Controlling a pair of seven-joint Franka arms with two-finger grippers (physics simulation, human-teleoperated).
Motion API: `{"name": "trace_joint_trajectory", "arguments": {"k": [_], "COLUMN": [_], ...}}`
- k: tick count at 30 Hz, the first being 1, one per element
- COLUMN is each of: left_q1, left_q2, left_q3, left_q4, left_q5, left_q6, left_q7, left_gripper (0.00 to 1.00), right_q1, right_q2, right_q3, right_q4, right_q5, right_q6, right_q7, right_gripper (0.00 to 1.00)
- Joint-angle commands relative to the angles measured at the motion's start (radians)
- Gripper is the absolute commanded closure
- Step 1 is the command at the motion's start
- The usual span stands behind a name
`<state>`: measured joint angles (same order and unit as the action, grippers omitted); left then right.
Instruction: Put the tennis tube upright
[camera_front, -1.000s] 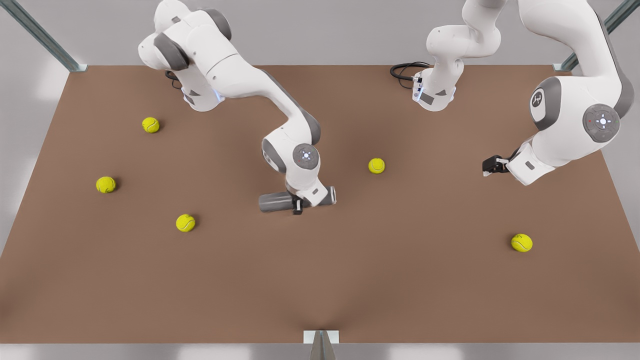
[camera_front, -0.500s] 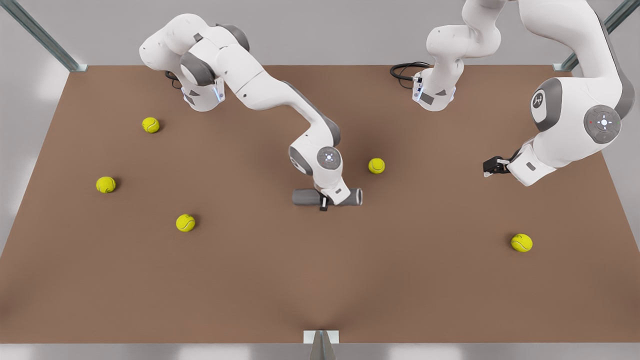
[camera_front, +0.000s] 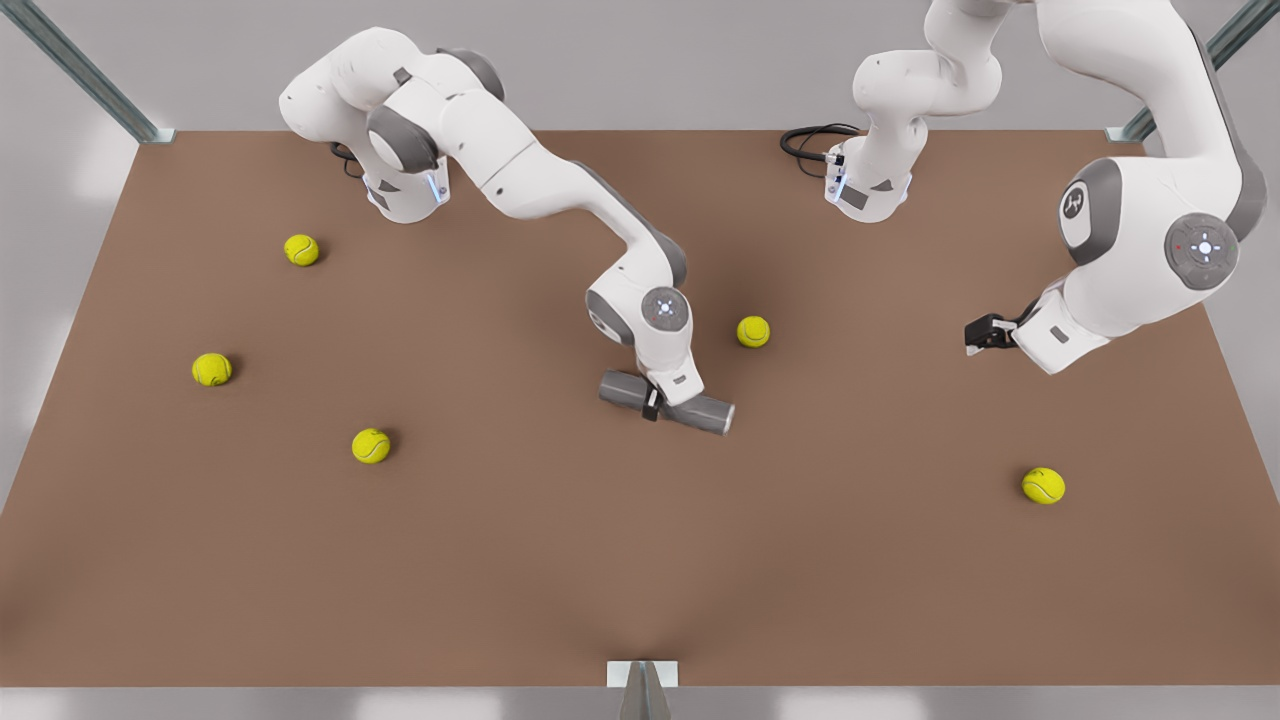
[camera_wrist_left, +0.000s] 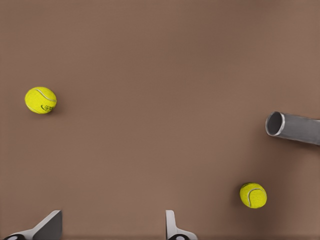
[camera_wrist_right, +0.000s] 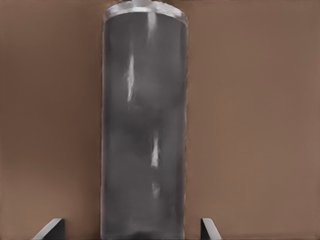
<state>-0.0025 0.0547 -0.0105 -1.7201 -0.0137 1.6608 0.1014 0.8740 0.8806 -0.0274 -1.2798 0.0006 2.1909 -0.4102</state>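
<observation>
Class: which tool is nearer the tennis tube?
Right. The right tool straddles the tennis tube at its middle; the left tool waits far off, toward the front view's right.

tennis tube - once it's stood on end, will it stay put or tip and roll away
The tennis tube looks stiff, smooth and glossy, so it may slip in the right gripper, now open around its middle. Being tall for its width, it could probably tip if nudged. A round cylinder, it would likely roll across the flat table. The left gripper waits, open.
</observation>
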Motion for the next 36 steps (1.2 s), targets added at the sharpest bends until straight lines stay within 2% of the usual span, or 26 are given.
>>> {"name": "trace_joint_trajectory", "arguments": {"k": [1,2,4,6,7,8,9,10,11,13,14,15,17,19,21,25,31,36], "left_q1": [0.001,0.001,0.001,-0.005,-0.002,0.015,0.071,0.157,0.196,0.179,0.121,0.046,-0.056,-0.097,-0.145,-0.165,-0.163,-0.154], "left_q2": [-0.001,-0.001,-0.001,0.019,0.095,0.184,0.293,0.444,0.56,0.738,0.772,0.784,0.794,0.791,0.755,0.723,0.76,0.76], "left_q3": [0.0,0.0,0.0,-0.002,-0.006,0.003,0.003,0.003,0.001,-0.011,-0.019,-0.02,-0.02,-0.022,-0.023,-0.052,-0.128,-0.126], "left_q4": [0.0,0.0,0.0,0.0,0.037,0.046,0.108,0.191,0.206,0.232,0.231,0.228,0.22,0.218,0.14,0.05,0.043,0.048], "left_q5": [0.0,0.0,0.003,-0.002,-0.043,-0.251,-0.354,-0.534,-0.629,-0.801,-0.884,-0.966,-0.986,-0.999,-1.039,-1.039,-1.04,-1.043], "left_q6": [0.0,-0.001,-0.003,0.004,0.001,-0.003,-0.013,-0.084,-0.09,-0.046,0.072,0.142,0.218,0.229,0.232,0.232,0.272,0.27], "left_q7": [0.0,0.0,0.006,0.0,0.001,0.012,0.075,0.211,0.378,0.603,0.635,0.636,0.636,0.632,0.63,0.644,0.672,0.719], "left_gripper": [0.0,0.0,0.0,0.0,0.0,0.0,0.0,0.0,0.0,0.0,0.0,0.0,0.0,0.0,0.0,0.0,0.0,0.0], "right_q1": [-0.001,-0.009,-0.079,-0.282,-0.366,-0.475,-0.566,-0.59,-0.599,-0.708,-0.75,-0.77,-0.782,-0.784,-0.765,-0.765,-0.767,-0.764], "right_q2": [-0.021,-0.081,-0.314,-0.506,-0.613,-0.696,-0.706,-0.703,-0.703,-0.701,-0.692,-0.654,-0.65,-0.652,-0.65,-0.627,-0.627,-0.629], "right_q3": [0.001,0.017,0.021,0.009,0.009,0.014,0.014,0.015,0.009,0.011,0.012,0.009,0.012,0.017,0.02,0.02,0.02,0.02], "right_q4": [-0.004,-0.004,0.0,0.001,-0.048,-0.118,-0.116,-0.107,-0.073,-0.069,-0.024,-0.021,-0.03,-0.021,-0.023,-0.03,-0.03,-0.032], "right_q5": [0.004,0.007,0.166,0.199,0.139,0.122,0.11,0.036,-0.019,-0.01,-0.018,-0.03,-0.044,-0.042,-0.048,-0.039,-0.037,-0.036], "right_q6": [-0.022,-0.098,-0.42,-0.743,-0.822,-0.843,-0.85,-0.852,-0.864,-0.881,-0.861,-0.84,-0.738,-0.746,-0.744,-0.746,-0.763,-0.78], "right_q7": [0.143,0.143,0.148,0.211,0.385,0.452,0.447,0.448,0.453,0.464,0.465,0.473,0.737,0.45,0.427,0.429,0.427,0.429], "right_gripper": [0.0,0.0,0.0,0.0,0.0,0.0,0.0,0.0,0.0,0.0,0.0,0.0,0.0,0.0,0.0,0.0,0.0,0.0]}}
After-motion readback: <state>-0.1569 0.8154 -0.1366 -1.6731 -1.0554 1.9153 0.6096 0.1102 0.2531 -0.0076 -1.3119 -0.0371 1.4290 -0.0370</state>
